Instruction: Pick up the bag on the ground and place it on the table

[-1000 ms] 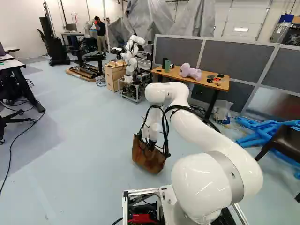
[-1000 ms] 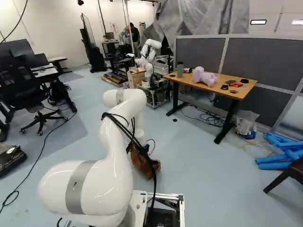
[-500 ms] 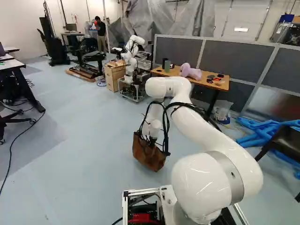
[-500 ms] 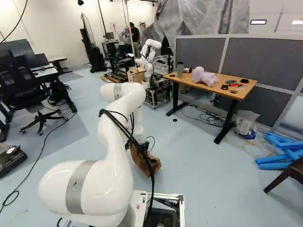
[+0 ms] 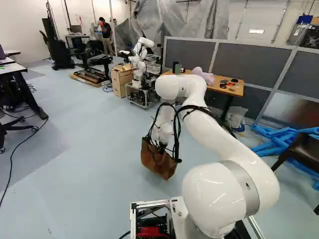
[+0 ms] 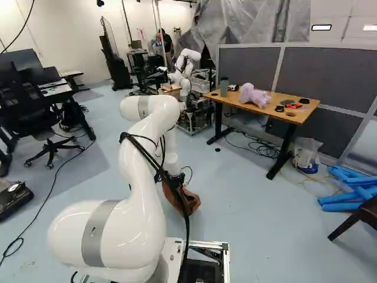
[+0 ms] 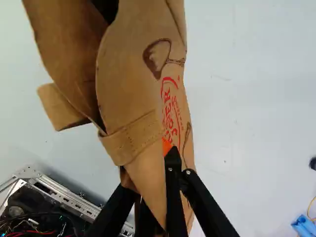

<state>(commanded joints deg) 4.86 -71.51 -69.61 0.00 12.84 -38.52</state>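
Observation:
Low ahead of the arm, my gripper point(image 5: 161, 148) is at the top of the brown bag point(image 5: 157, 162) in the left base view; whether its bottom clears the floor I cannot tell. Part of the bag point(image 6: 181, 200) is behind the arm's cables in the right base view. Up close in the wrist view, the gripper point(image 7: 169, 150) is shut on the bag point(image 7: 136, 94), whose tan leather folds hide one finger. The wooden table point(image 6: 237, 101) stands ahead and to the right of the arm.
On the table lie a purple plush point(image 6: 254, 95), a green cup point(image 6: 224, 86) and several small items. Grey partitions point(image 6: 333, 76) stand behind it. Another robot point(image 5: 141, 55) is farther back. Blue tubes point(image 6: 347, 191) and a dark chair point(image 5: 299, 152) are at the right.
The bag has risen slightly together with my gripper, and the arm's upper bend has shifted a little. The base has stayed where it was.

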